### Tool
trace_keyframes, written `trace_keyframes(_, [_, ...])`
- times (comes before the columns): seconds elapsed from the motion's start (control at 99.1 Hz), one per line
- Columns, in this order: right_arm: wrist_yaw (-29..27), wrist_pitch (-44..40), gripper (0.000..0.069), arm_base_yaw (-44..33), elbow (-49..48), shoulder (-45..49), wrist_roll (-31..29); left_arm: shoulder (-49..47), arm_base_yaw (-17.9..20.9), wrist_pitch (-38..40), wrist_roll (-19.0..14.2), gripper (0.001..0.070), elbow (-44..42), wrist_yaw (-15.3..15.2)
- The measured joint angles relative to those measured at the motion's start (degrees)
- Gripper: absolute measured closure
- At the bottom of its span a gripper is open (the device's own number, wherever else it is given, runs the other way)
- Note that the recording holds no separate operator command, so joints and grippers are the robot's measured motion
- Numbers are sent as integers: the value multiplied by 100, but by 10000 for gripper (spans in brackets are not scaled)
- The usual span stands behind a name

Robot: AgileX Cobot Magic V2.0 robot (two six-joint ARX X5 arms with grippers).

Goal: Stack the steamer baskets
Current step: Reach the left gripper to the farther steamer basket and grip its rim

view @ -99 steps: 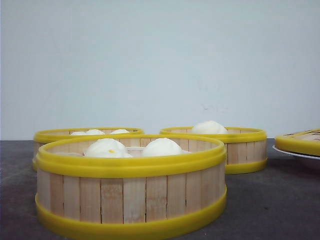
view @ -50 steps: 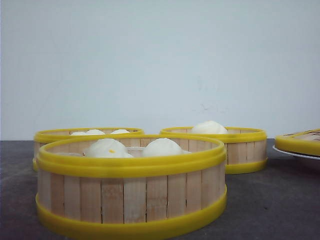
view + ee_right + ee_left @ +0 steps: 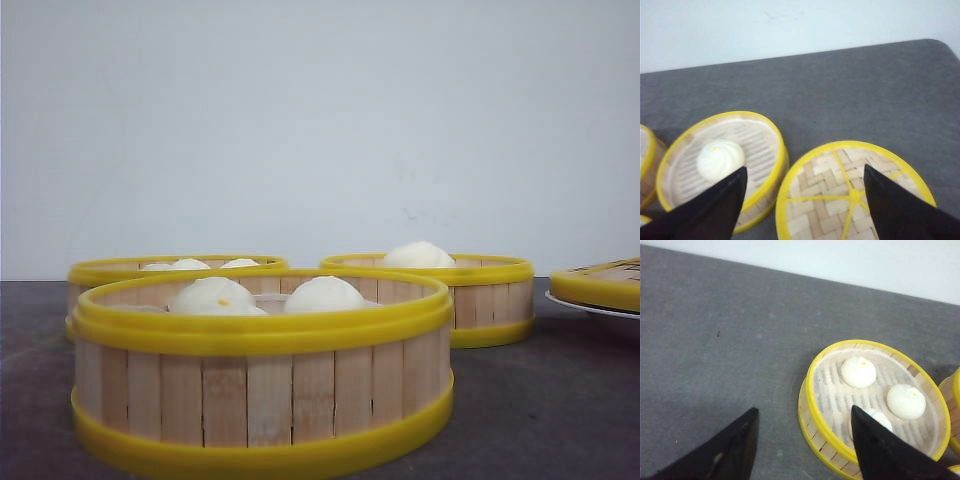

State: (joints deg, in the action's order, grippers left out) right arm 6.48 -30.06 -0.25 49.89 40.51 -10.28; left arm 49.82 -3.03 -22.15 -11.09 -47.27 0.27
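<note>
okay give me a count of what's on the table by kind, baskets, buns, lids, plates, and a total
Steamer baskets: 3 — near, back left, back right.
Buns: 7 — 3 in the near basket, 3 back left, 1 back right.
Woven lid: 1
White plate: 1
Total: 12

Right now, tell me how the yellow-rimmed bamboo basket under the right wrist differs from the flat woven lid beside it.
The bamboo-slat steamer basket is open and walled; the woven lid is flat. The basket holds one white bun; the lid carries nothing. Both are round with yellow rims.
</note>
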Motion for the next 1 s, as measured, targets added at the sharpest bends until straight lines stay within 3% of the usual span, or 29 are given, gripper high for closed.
trace_keyframes(0.293, [234, 66, 228, 15, 0, 26, 0, 1281, -63, -42, 17, 359, -955, 66])
trace_keyframes(0.686, [282, 72, 228, 166, 0, 197, 0, 3685, -105, -754, 68, 359, -2291, 181])
trace_keyframes(0.999, [282, 68, 228, 208, 0, 249, 0, 4647, -267, -881, 120, 386, -2507, 280])
